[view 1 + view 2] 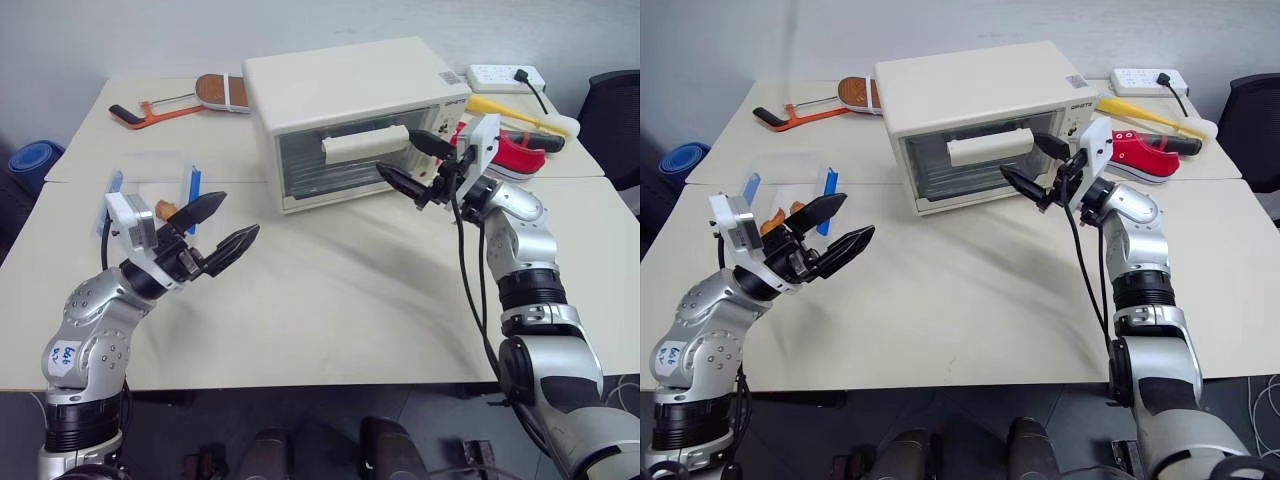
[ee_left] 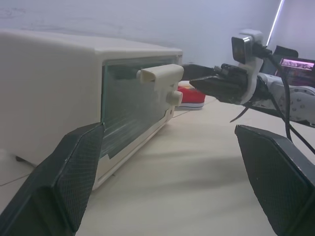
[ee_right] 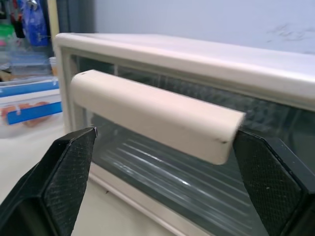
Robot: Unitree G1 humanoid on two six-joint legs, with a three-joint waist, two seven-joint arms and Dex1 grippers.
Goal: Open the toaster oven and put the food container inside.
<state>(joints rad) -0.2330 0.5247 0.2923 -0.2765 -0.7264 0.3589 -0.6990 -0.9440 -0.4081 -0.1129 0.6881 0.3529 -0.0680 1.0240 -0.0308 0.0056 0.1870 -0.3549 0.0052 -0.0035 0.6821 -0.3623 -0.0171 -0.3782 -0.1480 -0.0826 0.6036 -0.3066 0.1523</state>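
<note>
Cream tabletops (image 1: 330, 300) pushed together stand before a plain grey wall. Toaster oven (image 1: 340, 100): closed, set at the middle rear, long axis across the table, glass door turned slightly toward the robot's right; cream bar handle (image 1: 365, 145) level across the door; wire rack visible behind the glass. A small label sits at its top corner, writing too small to read. Food container (image 1: 790, 185): clear box with blue clips, left of the oven, holding orange-brown pieces. Right gripper (image 1: 408, 165): jaws spread, tips at the handle's end, contact unclear. Left gripper (image 1: 222, 227): jaws spread, empty, beside the container. Behind: red shoe (image 1: 1140, 152), white power strip (image 1: 505, 76), orange hacksaw (image 1: 150, 110).
</note>
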